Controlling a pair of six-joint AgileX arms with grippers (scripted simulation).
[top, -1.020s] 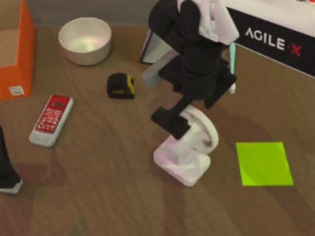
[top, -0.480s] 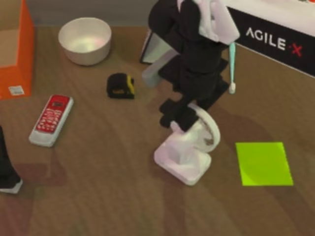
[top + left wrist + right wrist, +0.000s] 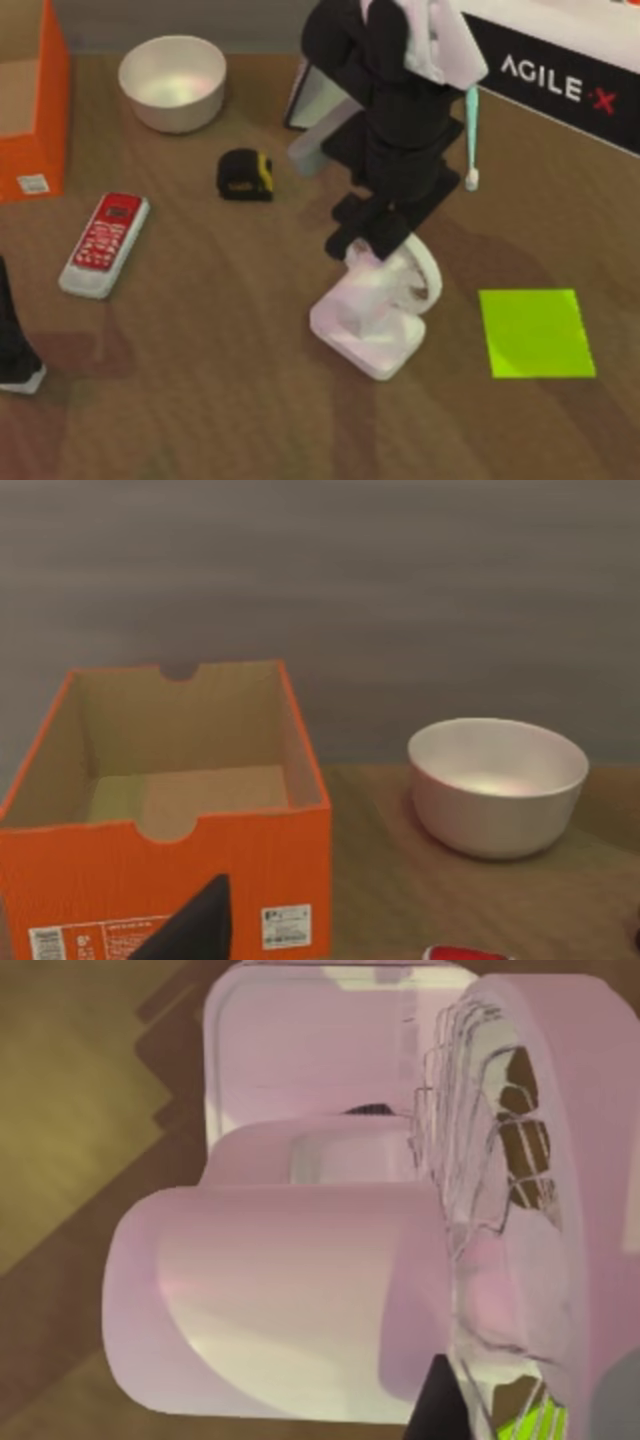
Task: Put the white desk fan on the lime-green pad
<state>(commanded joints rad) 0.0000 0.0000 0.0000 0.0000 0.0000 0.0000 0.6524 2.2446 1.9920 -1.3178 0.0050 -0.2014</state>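
The white desk fan (image 3: pixel 368 328) stands near the table's middle, its round grilled head (image 3: pixel 420 275) rising over a rounded square base. My right gripper (image 3: pixel 385 248) comes down from above and is shut on the fan's head. In the right wrist view the fan (image 3: pixel 300 1290) fills the picture, with one dark fingertip (image 3: pixel 440 1405) against the grille. The lime-green pad (image 3: pixel 536 333) lies flat to the right of the fan, a short gap away; a sliver of the pad (image 3: pixel 530 1425) shows through the grille. My left gripper (image 3: pixel 15 350) is parked at the left edge, open.
A white bowl (image 3: pixel 172 82) and an orange box (image 3: pixel 30 110) sit at the back left. A red handset (image 3: pixel 103 245) lies at the left, with a black-and-yellow tape measure (image 3: pixel 245 175) nearer the middle. A grey stand (image 3: pixel 312 100) is partly hidden behind my right arm, a teal-handled tool (image 3: pixel 472 140) beside it.
The right gripper's fingers have drawn together onto the fan's head. The fan's base has stayed essentially in place. The left arm has not moved.
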